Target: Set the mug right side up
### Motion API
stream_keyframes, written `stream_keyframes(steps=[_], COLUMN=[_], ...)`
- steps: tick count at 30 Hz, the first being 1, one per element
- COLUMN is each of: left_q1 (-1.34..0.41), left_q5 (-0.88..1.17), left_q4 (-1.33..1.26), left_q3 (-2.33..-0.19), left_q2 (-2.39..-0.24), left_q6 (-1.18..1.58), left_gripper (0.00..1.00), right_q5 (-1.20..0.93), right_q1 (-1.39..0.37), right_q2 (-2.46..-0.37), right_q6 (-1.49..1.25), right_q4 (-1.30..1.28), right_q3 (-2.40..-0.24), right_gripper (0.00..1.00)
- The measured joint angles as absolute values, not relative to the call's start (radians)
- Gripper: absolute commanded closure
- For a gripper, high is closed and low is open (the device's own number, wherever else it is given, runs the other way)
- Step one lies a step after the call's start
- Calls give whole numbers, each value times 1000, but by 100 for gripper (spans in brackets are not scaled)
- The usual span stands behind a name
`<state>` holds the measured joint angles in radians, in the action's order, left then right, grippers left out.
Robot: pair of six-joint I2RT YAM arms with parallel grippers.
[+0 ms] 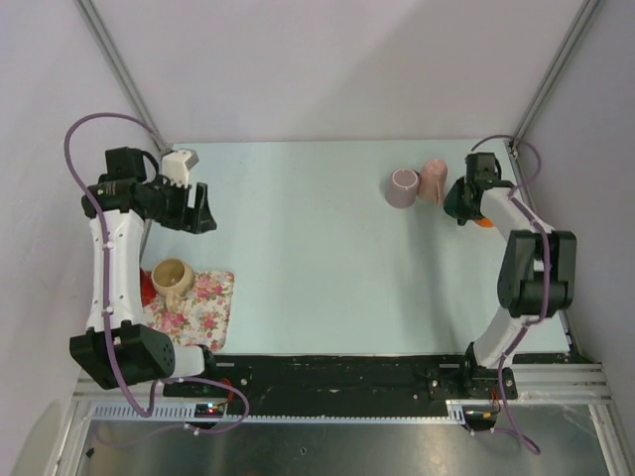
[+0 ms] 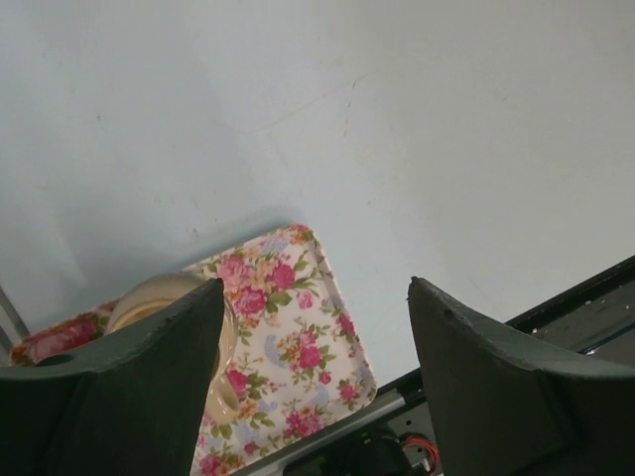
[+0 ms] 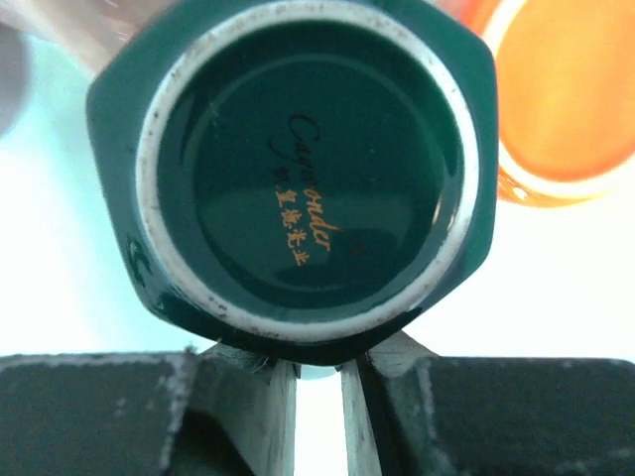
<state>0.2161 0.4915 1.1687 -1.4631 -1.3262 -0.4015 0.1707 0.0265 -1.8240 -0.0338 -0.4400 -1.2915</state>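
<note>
The right pincer (image 3: 319,382) had its fingers almost together, with only a thin slit between them, right at the side of the green mug (image 3: 308,169). Whether it pinched the handle, I could not tell. The mug stood bottom up at the upper right of the top view, beside an orange cup (image 3: 566,89). The left pincer (image 2: 316,290) hung wide apart.

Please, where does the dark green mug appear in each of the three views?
Top external: the dark green mug is at the far right, next to the orange cup.
Left wrist: not in it.
Right wrist: it fills the centre, base toward the camera.
Shared landmark: the orange cup, beside the mug in both views.
</note>
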Motion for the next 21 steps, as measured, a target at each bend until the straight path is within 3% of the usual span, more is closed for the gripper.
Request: stream_keyframes(steps=[7,12,17,21], left_q1=[173,127,48,1], left_q5=[578,632,732,844], left_q4=[1169,1169,1153,1099], left_q3=[-1592,-1693,-1806,-1866], left_q2=[-1316,-1301,-1294,-1295], left_q6=[-337,-289,-218,-122], left_gripper=[15,14,5,4], right_q5=[153,67,-178,-377], right_q1=[-18,-196,-410,-521], right_q2=[-1438,-1228,-1239,-1350], right_q6=[-85,-157,-306,-501], right_q4=[-465,-369,-155,82], right_q3=[-1287,-1312,-1319,-1319], right_gripper=[100,100,100,100])
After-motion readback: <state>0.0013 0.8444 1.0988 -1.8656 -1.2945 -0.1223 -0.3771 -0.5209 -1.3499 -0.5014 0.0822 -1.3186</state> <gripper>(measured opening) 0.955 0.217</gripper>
